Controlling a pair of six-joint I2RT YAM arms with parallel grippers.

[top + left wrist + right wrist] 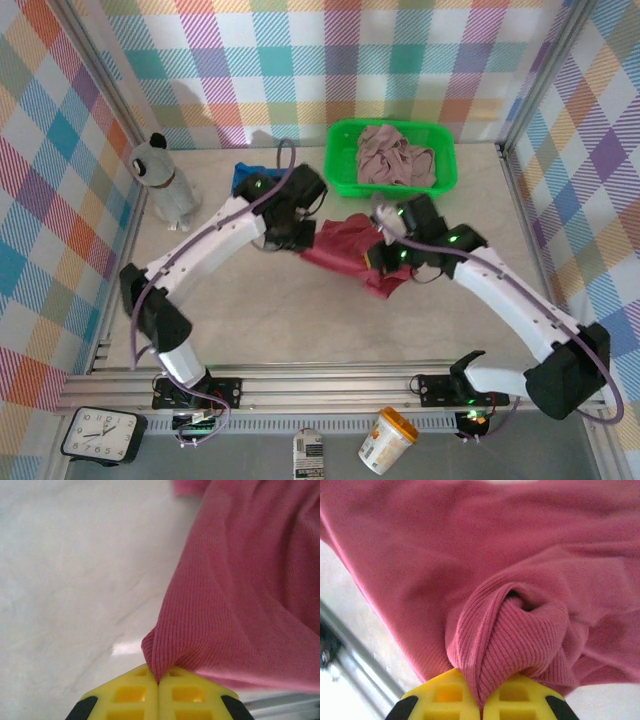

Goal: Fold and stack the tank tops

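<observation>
The dark red tank top (345,250) hangs in the air over the middle of the table between my two grippers. My left gripper (305,232) is shut on its left edge; in the left wrist view a pinch of the ribbed red cloth (235,595) runs down between the yellow fingers (130,695) of the left gripper (159,682). My right gripper (385,255) is shut on a thick fold at its right side, and the red cloth (520,625) bulges over the right gripper (481,705). The pale pink tank top (395,158) lies crumpled in the green basket (345,135). The blue tank top (243,177) peeks out behind the left arm.
A grey and white plush toy (165,180) stands at the back left. The checked walls close in the table on three sides. Along the front rail sit a clock (100,437), a small carton (310,455) and a tub (388,440).
</observation>
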